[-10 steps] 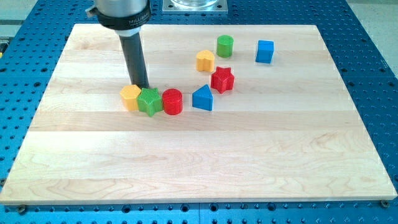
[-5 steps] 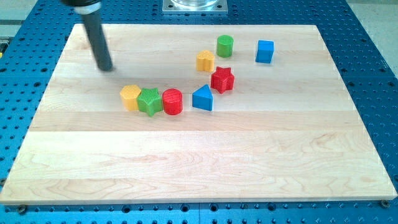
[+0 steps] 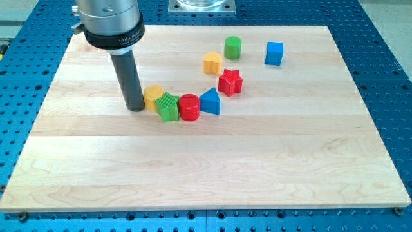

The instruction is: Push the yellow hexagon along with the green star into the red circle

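Note:
The yellow hexagon [image 3: 154,95], the green star [image 3: 168,106] and the red circle [image 3: 189,107] stand in a touching row near the board's middle, running from the view's left to right. The red circle touches the blue triangle [image 3: 210,101] on its right. My tip [image 3: 135,107] stands on the board just left of the yellow hexagon, touching or nearly touching it.
A red star [image 3: 230,82] sits right of and above the blue triangle. A yellow heart [image 3: 213,62], a green cylinder [image 3: 233,47] and a blue cube [image 3: 274,53] lie toward the view's top. The wooden board [image 3: 206,167] rests on a blue perforated table.
My tip swung away to the upper left, then came back to the hexagon's left side. The hexagon, star and circle slid right; the circle now touches the blue triangle.

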`<state>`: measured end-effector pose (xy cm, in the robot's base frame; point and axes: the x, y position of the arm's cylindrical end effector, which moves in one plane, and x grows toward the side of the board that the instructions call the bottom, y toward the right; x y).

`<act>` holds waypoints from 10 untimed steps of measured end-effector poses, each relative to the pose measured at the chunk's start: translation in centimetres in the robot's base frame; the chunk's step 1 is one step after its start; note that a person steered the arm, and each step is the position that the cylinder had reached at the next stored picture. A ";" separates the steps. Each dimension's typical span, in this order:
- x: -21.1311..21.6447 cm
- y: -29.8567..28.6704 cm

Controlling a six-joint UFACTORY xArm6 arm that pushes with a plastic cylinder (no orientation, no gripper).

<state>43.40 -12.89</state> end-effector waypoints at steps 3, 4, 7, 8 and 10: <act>-5.0 -5.5; -3.5 -5.7; -2.4 2.2; -2.9 0.6; 5.6 -4.2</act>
